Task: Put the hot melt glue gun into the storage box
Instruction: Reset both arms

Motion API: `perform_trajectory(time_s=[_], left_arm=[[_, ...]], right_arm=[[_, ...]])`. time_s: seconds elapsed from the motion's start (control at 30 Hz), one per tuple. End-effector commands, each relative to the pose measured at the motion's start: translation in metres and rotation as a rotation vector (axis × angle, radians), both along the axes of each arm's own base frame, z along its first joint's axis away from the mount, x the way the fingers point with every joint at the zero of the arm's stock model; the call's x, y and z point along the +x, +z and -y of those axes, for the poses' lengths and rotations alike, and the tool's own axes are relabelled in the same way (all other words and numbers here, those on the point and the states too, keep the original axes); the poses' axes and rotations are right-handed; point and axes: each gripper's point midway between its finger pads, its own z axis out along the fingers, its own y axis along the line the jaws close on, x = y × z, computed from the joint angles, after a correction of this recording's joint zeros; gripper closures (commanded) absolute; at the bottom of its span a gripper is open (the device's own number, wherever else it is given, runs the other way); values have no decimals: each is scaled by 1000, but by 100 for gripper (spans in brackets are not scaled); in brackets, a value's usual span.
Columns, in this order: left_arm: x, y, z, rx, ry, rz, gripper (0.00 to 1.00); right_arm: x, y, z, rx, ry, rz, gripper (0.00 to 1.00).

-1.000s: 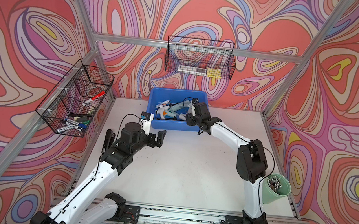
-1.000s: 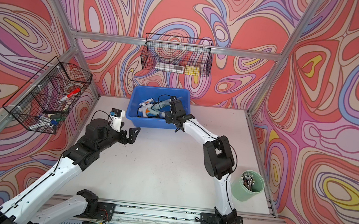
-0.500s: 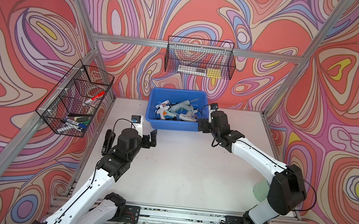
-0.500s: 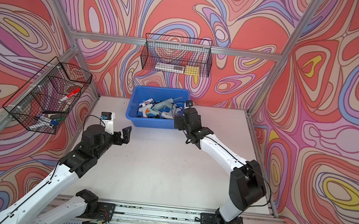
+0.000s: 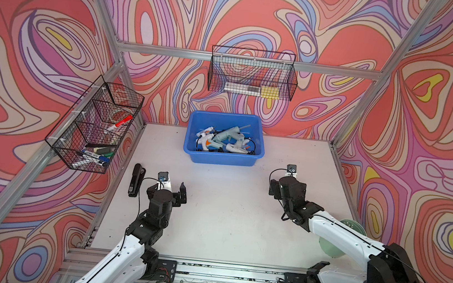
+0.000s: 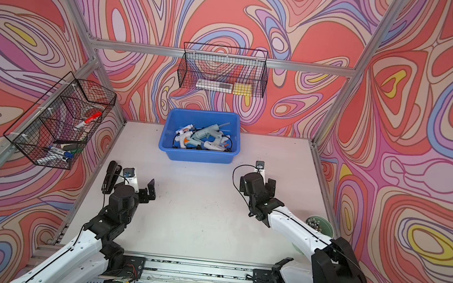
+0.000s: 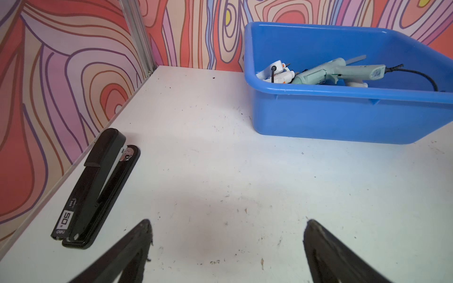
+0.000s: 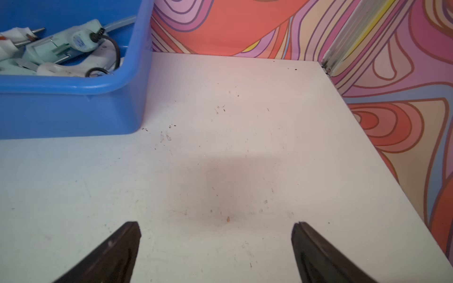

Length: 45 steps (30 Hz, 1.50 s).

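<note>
Hovering over the near part of the counter (image 5: 224, 223), both arms have drawn back from the work. The right gripper (image 8: 215, 224) has changed most. A second ago it was reaching down into the storage box at the far side, and half a second ago it was just clear of the box's right corner. Now it hangs well short of the box, near the pale green cup (image 6: 328, 229), with its jaws spread wide and only bare counter between them.

The left gripper (image 7: 228, 223) has backed off too, from just in front of the box to a spot beside the black stapler (image 5: 135, 179). It is also wide open and empty. No glue gun shows on the counter between the grippers and the box in any view.

Farther back, the storage box (image 5: 222, 159) sits close to the rear wall. The hot melt glue gun (image 5: 227, 135), pale teal with a black cord, lies inside its walls on top of several smaller white glue guns (image 5: 207, 143).

The right arm seems to have let go over the box and withdrawn, so the placement looks finished. The stapler is no part of the job. Beyond, the wire baskets (image 5: 252, 72) on the walls look unchanged.
</note>
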Motion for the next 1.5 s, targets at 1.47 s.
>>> perform_trajectory(time_s=[1.47], left_arm=[[115,-62,-28,58,-127,-31,1]], right_arm=[[78,-45,102,98,16,255,2]])
